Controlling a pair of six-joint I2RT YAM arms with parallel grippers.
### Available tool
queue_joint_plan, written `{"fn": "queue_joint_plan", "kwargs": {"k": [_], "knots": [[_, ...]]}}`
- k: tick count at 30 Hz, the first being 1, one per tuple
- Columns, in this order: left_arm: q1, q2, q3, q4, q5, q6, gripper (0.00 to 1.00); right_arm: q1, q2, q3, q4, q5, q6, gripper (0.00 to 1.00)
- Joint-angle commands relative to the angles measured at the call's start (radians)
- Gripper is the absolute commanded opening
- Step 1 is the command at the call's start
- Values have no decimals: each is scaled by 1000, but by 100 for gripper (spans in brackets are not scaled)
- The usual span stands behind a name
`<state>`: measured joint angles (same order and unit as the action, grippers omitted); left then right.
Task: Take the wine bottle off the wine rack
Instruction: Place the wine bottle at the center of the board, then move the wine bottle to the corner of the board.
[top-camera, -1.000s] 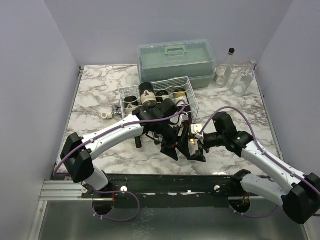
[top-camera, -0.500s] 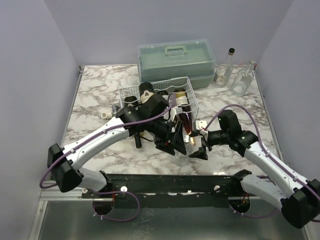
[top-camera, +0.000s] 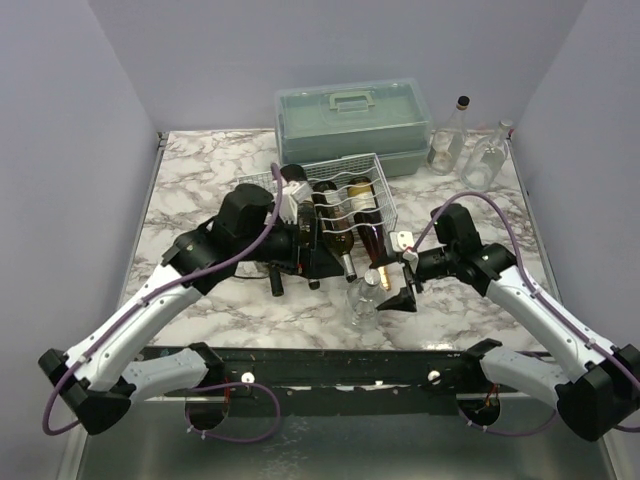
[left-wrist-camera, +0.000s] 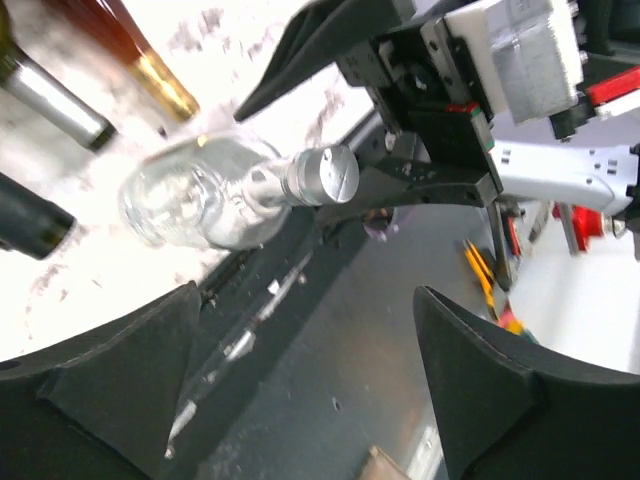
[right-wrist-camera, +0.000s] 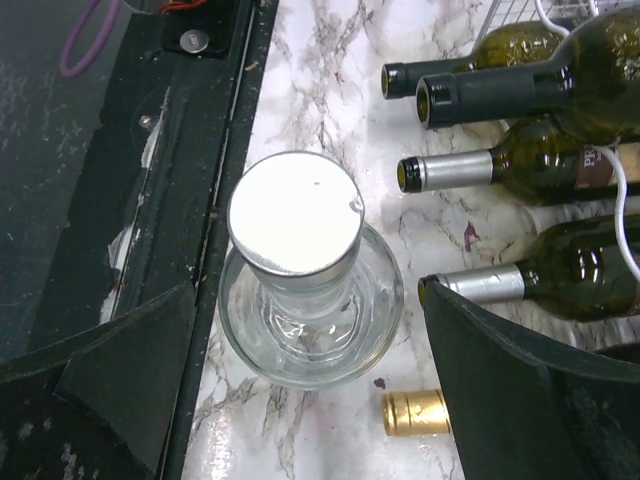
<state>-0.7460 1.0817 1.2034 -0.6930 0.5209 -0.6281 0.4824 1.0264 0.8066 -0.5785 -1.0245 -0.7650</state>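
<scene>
Handling notes for smooth, breakable glass

A squat, clear glass bottle with a silver screw cap (top-camera: 362, 302) is seen standing upright on the white-and-grey marbled tabletop (top-camera: 200, 180), near its front edge and apart from the white wire wine rack (top-camera: 262, 183); it is judged to be the task's wine bottle, already off the rack. Several dark green glass bottles (top-camera: 340, 228) are seen lying in the rack's grooves, necks pointed toward the arms; should one of these be meant instead, the same notes would apply.

The left gripper (left-wrist-camera: 305, 300) is seen with its jaws spread wide and nothing between them, the clear bottle ahead of it and untouched; the right gripper (top-camera: 405, 283) is likewise at its widest and empty, just beside the bottle, the cap (right-wrist-camera: 293, 212) being seen from above between its jaws without contact.

The bottle appears empty, so it is judged fairly light, yet rigid, slick and easily broken; its broad belly is expected to be too wide and too smooth for a sure hold; the short neck just under the cap is judged the better place to be gripped, since the cap's rim would check a slide; a tip toward the near edge is to be guarded against.
</scene>
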Motion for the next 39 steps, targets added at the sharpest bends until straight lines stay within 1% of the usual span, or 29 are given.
{"fn": "queue_joint_plan", "kwargs": {"k": [1, 2, 4, 7, 12, 14, 18, 22, 27, 30, 35, 39], "knots": [[18, -122, -46, 126, -166, 87, 96, -3, 42, 63, -48, -92, -48, 99], [20, -149, -62, 144, -189, 100, 99, -2, 51, 73, -42, -97, -41, 99], [24, -204, -110, 195, -205, 130, 99, -2, 69, 95, -40, -103, -37, 99], [35, -271, -171, 229, -236, 207, 99, -1, 83, 112, -48, -115, -45, 97], [43, -350, -217, 231, -324, 361, 99, 7, 102, 113, -63, -133, -78, 93], [43, -372, -242, 233, -379, 414, 99, 17, 110, 115, -60, -127, -82, 92], [43, -411, -293, 239, -426, 480, 99, 29, 130, 133, -84, -119, -112, 87], [43, -464, -367, 273, -462, 518, 99, 34, 151, 157, -98, -126, -136, 81], [44, -559, -480, 347, -563, 541, 99, 38, 177, 182, -120, -173, -157, 73], [44, -611, -532, 378, -578, 559, 99, 43, 189, 192, -134, -184, -168, 68], [44, -650, -553, 371, -608, 567, 99, 48, 193, 182, -156, -201, -198, 63], [44, -649, -554, 367, -610, 578, 99, 51, 187, 172, -173, -206, -217, 56]]}}
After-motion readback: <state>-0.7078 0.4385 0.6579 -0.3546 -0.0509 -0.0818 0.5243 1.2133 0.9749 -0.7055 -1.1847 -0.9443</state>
